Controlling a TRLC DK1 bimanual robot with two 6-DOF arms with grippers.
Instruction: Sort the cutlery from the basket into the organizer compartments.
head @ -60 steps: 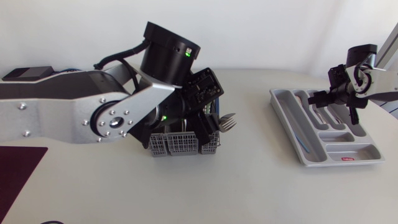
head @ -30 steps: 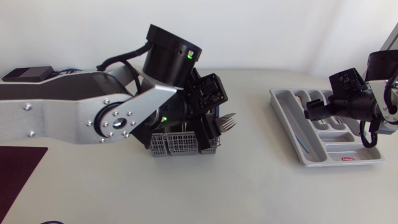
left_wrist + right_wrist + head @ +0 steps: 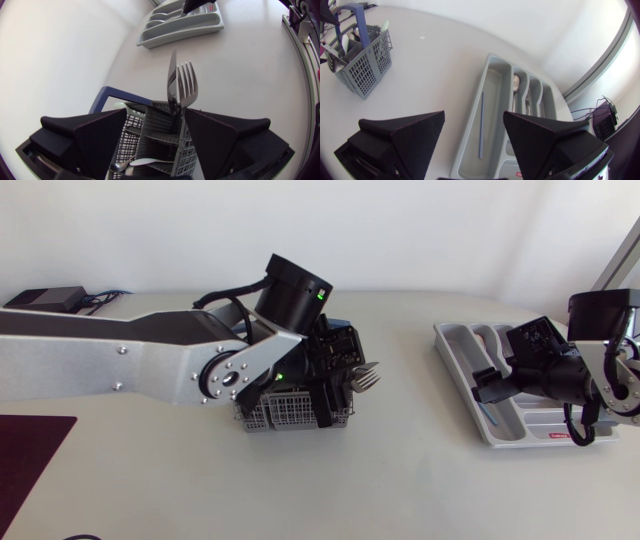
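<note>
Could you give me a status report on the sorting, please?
Left tool open over basket; fork and knife upright ahead, ungripped. Right tool open, empty, above organizer. Nothing seen in the way.

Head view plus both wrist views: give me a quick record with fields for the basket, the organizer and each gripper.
basket: grey basket, fork and knife sticking out of it
organizer: grey organizer, thin blue stick in the long compartment, spoon in a narrower one
left gripper: left gripper open, over the basket
right gripper: right gripper open, empty, above the long compartment
</note>
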